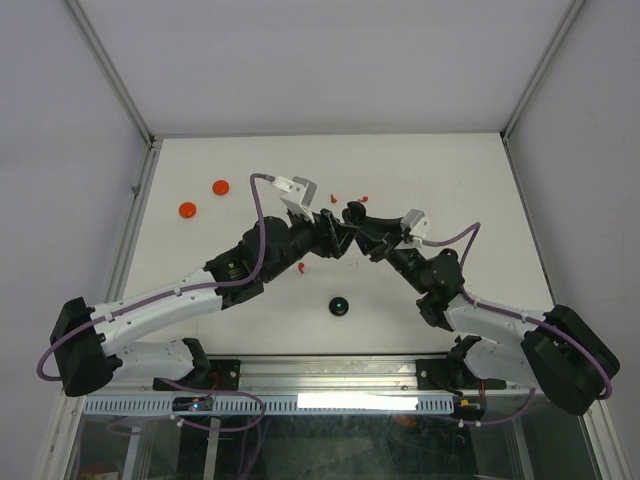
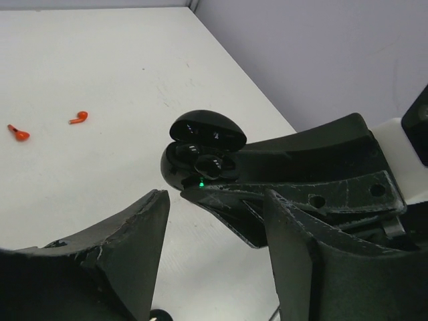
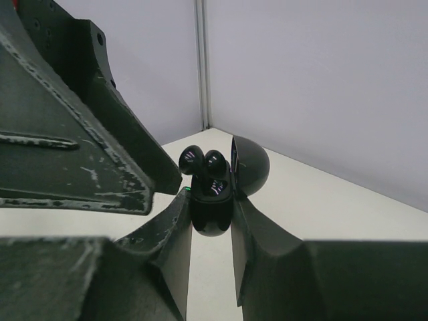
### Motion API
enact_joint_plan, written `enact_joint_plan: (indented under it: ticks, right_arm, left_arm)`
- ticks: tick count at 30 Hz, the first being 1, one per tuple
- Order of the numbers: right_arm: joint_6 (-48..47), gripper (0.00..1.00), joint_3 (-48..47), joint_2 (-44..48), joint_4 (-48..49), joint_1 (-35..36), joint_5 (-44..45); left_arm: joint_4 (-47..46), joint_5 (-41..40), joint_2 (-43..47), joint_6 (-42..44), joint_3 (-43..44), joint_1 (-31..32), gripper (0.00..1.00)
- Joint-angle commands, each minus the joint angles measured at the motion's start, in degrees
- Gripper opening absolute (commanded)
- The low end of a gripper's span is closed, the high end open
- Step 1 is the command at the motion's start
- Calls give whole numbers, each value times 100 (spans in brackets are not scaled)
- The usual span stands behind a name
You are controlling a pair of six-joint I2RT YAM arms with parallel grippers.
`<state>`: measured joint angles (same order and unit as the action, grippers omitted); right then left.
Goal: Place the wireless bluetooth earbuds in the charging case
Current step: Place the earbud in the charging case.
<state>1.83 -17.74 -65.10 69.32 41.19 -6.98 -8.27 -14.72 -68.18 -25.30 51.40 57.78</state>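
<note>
The black charging case is held off the table, with my right gripper shut on its body. Its lid stands open. Two black earbuds sit in the case with their heads sticking up. In the left wrist view the case shows a green light, just beyond my left gripper, which is open with nothing between its fingers. From above, both grippers meet mid-table, left gripper against right gripper. Two red earbuds lie loose on the table.
Two red round discs lie at the back left. A further red earbud lies under the left arm. A black round disc with a green light sits near the front. White walls enclose the table.
</note>
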Motion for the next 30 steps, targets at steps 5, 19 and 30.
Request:
enact_joint_plan:
  ticks: [5,19,30]
  right_arm:
    - [-42,0,-150,80,424,21,49]
    - [-27,0,-237,208,129,21,-129]
    - [-5,0,-256,191,125,21,-190]
  left_arm:
    - [103,1349,499,-310,431,-385,63]
    - [254,2281,240,-298,725,-856,63]
    - [369,2333,-28,-344,886,-872,62]
